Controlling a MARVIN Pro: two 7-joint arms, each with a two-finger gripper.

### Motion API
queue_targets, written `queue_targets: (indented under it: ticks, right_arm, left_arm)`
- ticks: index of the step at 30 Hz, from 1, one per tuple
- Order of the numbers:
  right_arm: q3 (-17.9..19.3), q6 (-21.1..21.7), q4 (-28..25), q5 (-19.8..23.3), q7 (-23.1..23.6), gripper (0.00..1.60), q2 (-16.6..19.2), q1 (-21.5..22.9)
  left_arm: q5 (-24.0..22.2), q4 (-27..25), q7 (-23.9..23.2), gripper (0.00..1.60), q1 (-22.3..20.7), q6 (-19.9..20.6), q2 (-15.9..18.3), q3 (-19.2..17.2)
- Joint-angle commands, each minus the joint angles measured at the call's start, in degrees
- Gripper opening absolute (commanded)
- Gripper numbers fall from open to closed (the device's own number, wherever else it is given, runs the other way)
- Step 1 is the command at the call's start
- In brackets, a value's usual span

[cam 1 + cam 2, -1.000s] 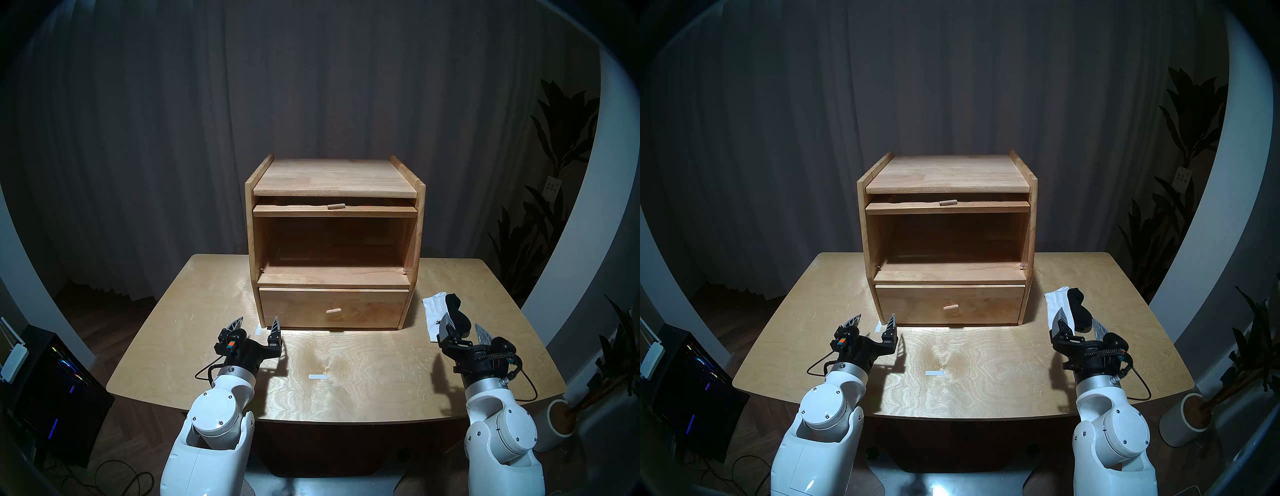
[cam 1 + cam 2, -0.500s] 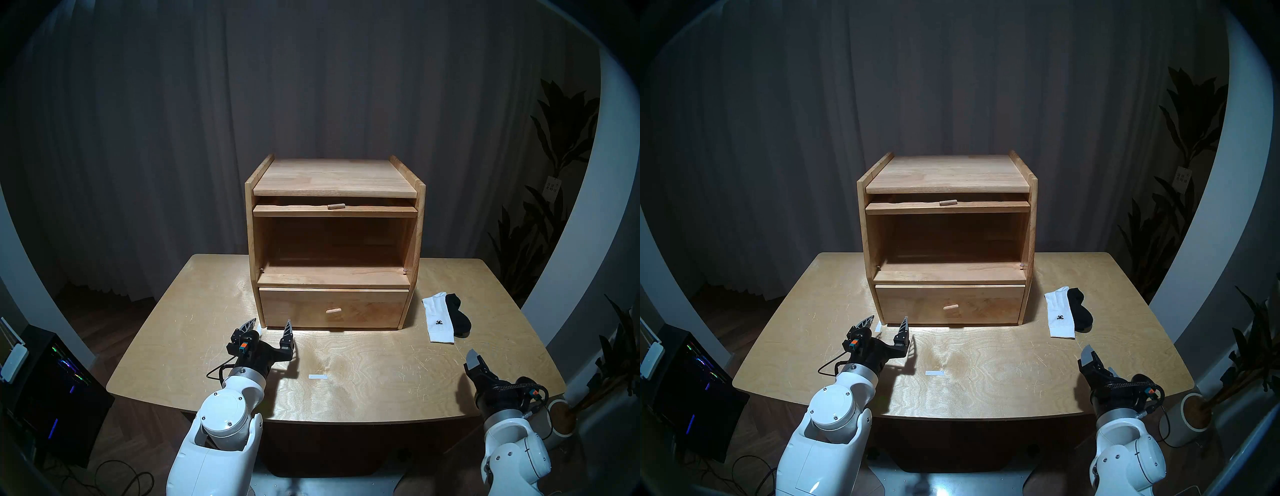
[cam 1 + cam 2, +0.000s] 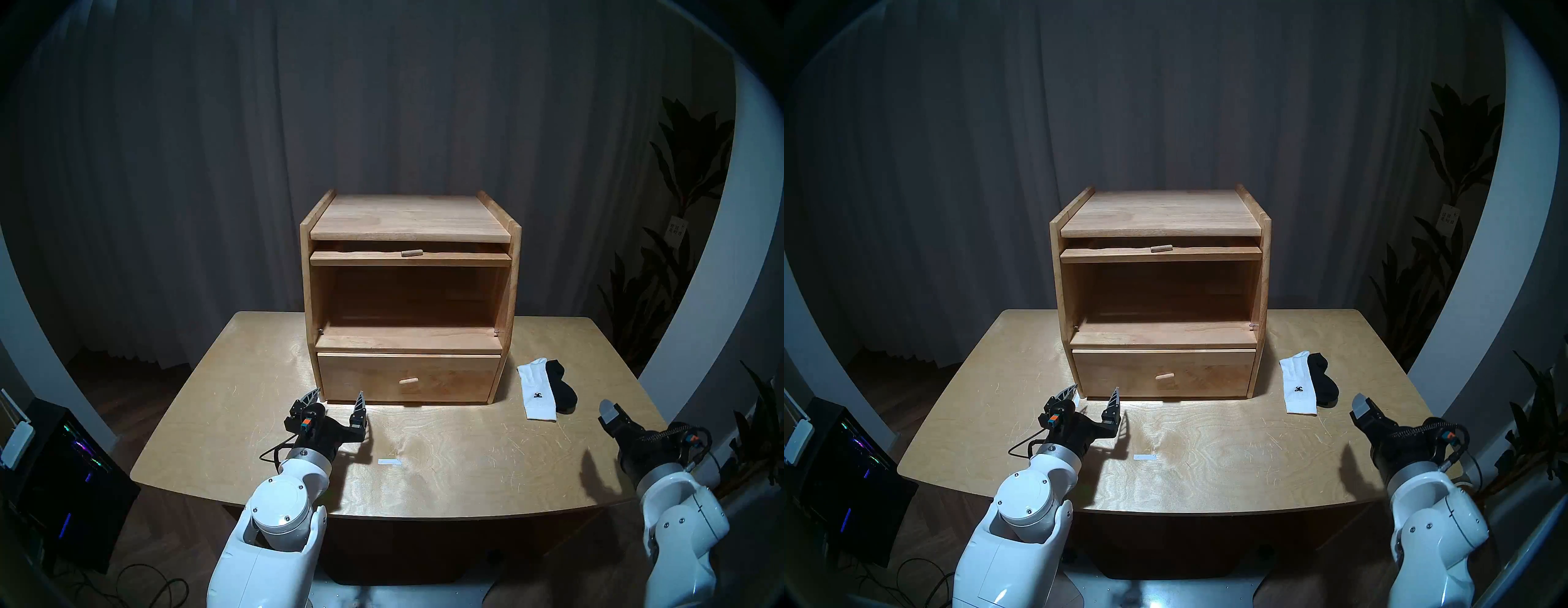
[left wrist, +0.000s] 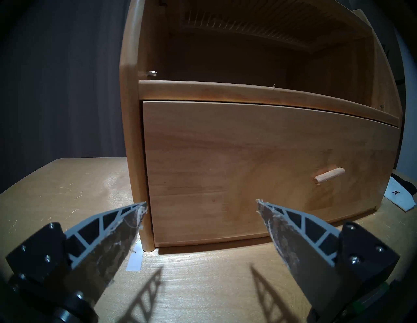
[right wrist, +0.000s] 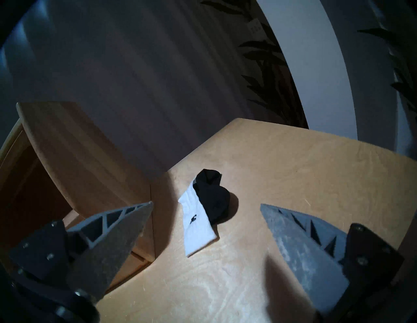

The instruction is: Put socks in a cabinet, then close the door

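The light-wood cabinet (image 3: 407, 216) stands at the table's back middle, its upper compartment open and empty. The door (image 3: 449, 259) is swung up under the top, its peg handle pointing forward; its ribbed pane (image 4: 225, 22) shows overhead in the left wrist view. A white sock (image 3: 538, 395) (image 5: 198, 227) and a black sock (image 3: 561, 390) (image 5: 212, 198) lie side by side on the table right of the cabinet. My left gripper (image 3: 338, 397) (image 4: 201, 203) is open and empty before the cabinet's lower left corner. My right gripper (image 3: 611, 411) (image 5: 205, 204) is open and empty, turned on its side, short of the socks to their right.
The lower drawer (image 3: 409, 378) is shut, with a peg handle. A white tape strip (image 3: 389, 461) lies mid-table, another (image 4: 134, 264) by the cabinet's left foot. A computer case (image 3: 63, 479) stands on the floor left; a pot (image 3: 1458, 509) and plants stand right.
My right gripper drew back from above the socks, rolled onto its side and swung out toward the table's right edge. My left gripper moved right. The socks stayed put.
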Motion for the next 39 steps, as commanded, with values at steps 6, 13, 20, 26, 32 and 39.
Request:
queue_targets:
  ticks: [6, 13, 20, 26, 32, 39]
  right_arm:
    - [-0.74, 11.51, 6.2, 1.8, 1.44, 1.6, 9.31, 9.23]
    - [-1.41, 16.14, 12.01, 3.79, 3.03, 1.6, 13.75, 13.54]
    - [-2.44, 18.31, 22.03, 7.27, 5.18, 1.6, 18.84, 18.54]
    - [-5.13, 18.73, 29.24, 10.26, 7.28, 1.6, 21.97, 22.16]
    - [-7.34, 17.62, 33.7, 12.69, 10.18, 1.6, 24.32, 24.9]
    - [-9.54, 14.67, 39.74, 14.71, 11.6, 1.6, 26.13, 29.19]
  left_arm:
    - [0.91, -2.07, 2.07, 1.6, 0.28, -0.14, -0.48, -0.62]
    - [1.79, -2.35, 3.4, 1.6, 0.34, 0.07, -0.79, -0.62]
    - [2.8, -2.43, 4.73, 1.6, 0.2, 0.32, -1.18, -0.29]
    - [3.81, -2.48, 6.12, 1.6, -0.18, 0.7, -1.21, 0.11]
    - [4.56, -2.21, 7.22, 1.6, -0.59, 1.23, -0.97, 1.01]
    - [4.98, -1.85, 8.72, 1.6, -1.01, 2.22, -0.67, 2.21]
